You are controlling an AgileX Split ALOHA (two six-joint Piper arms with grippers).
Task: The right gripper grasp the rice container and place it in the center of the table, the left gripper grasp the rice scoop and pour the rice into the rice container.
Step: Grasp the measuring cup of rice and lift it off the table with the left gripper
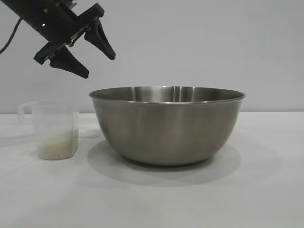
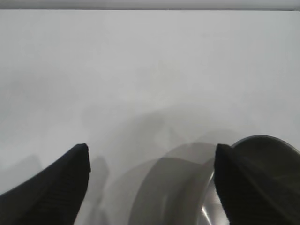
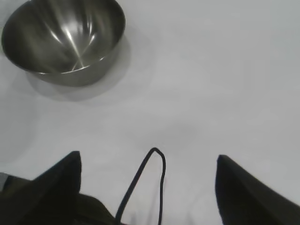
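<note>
Left claw (image 1: 81, 51) hangs in the air with its jaws spread and nothing between them, above the rice scoop (image 1: 53, 129) and slightly toward the rice container (image 1: 167, 124). Right claw (image 3: 147, 187) is likewise spread and empty, parked well apart from the rice container with bare table (image 3: 211, 84) between them. On the table, the rice container stands upright near the middle; the rice scoop stands upright just beside it, on the side of the left arm, apparently not touching. A shallow layer of rice (image 1: 56, 145) lies in the bottom of the scoop. The scoop is judged light and thin-walled, likely to flex under hard clamping and to slide on the smooth table if nudged; the translucent wall may be slippery. Its loop handle faces away from the rice container, and this, or the upper wall near the rim, appears to be the suitable hold. The steel container is judged stiff, smooth and heavier, best held by its rolled rim.
</note>
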